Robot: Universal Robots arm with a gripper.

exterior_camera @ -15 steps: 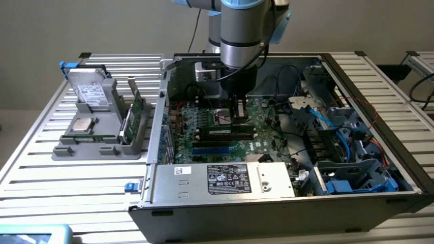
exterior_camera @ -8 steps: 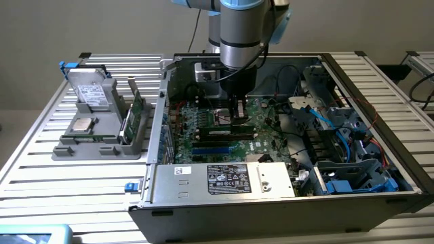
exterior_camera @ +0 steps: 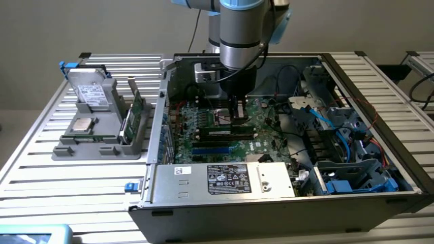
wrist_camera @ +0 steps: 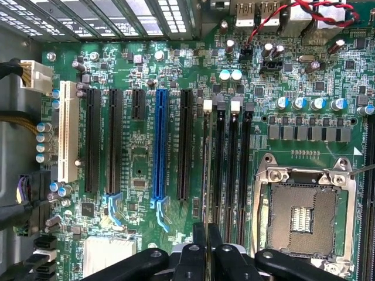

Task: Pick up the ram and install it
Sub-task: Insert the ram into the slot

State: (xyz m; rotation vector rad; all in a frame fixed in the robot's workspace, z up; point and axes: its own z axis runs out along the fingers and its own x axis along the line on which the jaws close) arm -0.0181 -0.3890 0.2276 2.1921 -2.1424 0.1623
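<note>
1. Slatted metal table [exterior_camera: 74, 183] is spanning the exterior view from edge to edge. A plain grey wall [exterior_camera: 88, 25] is closing off the room behind it.
2. Open computer case [exterior_camera: 271, 216] is lying right of centre, with its motherboard [wrist_camera: 140, 170] facing up.
3. Arm [exterior_camera: 237, 35] is reaching down from top centre into the case.
4. Grey holder [exterior_camera: 88, 145] is sitting at centre left, with drives and green boards standing in it.
5. Gripper [wrist_camera: 206, 229] is clenching the ram [wrist_camera: 206, 175]. The ram is standing edge-on along the black slot farthest from the processor socket [wrist_camera: 302, 213].
6. Arm is covering the case's rear wall. Cannot tell whether the ram is sitting fully home.
</note>
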